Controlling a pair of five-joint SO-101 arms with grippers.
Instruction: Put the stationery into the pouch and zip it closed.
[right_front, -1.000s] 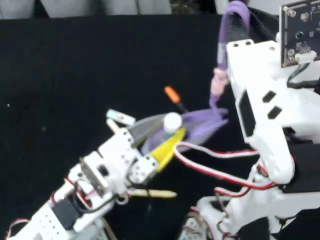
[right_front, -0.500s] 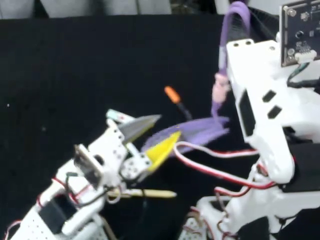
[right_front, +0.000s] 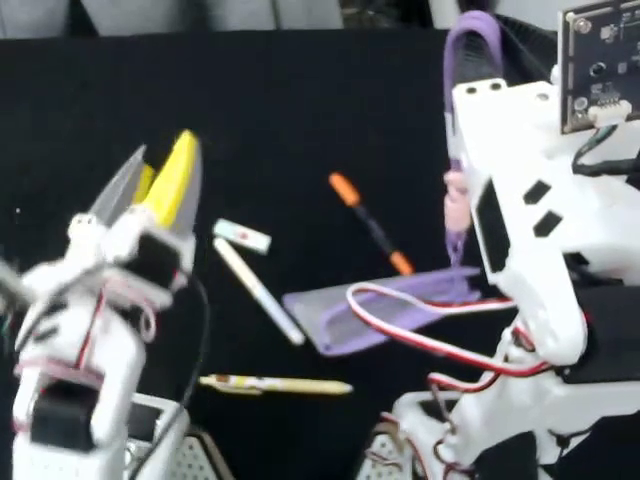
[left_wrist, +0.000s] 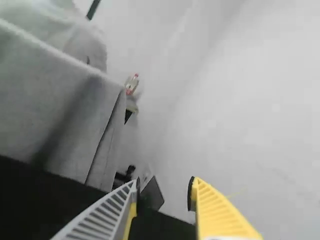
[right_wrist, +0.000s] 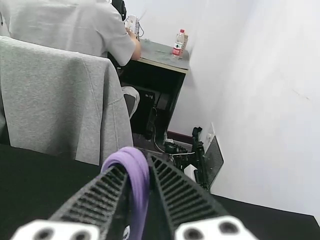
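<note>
While the right hand pins the strap, the left hand has a pick to make!

From the high view, the pouch (right_front: 375, 312) lies flat on the black bench (right_front: 250, 90), with its strap (right_front: 455, 130) running up to the right arm. The orange marker (right_front: 368, 222) sits just beside the pouch, the white pen (right_front: 258, 292) points at its free end, the yellow pencil (right_front: 275, 384) is near, and the left hand (right_front: 160, 155) hangs well apart. In the left wrist view, the left hand (left_wrist: 162, 185) is partly open with nothing in it. In the right wrist view, the right hand (right_wrist: 136, 167) is clamped on the strap (right_wrist: 135, 192). My call is to take the pen mid-shaft and feed it in lengthwise, with the strap held taut.
</note>
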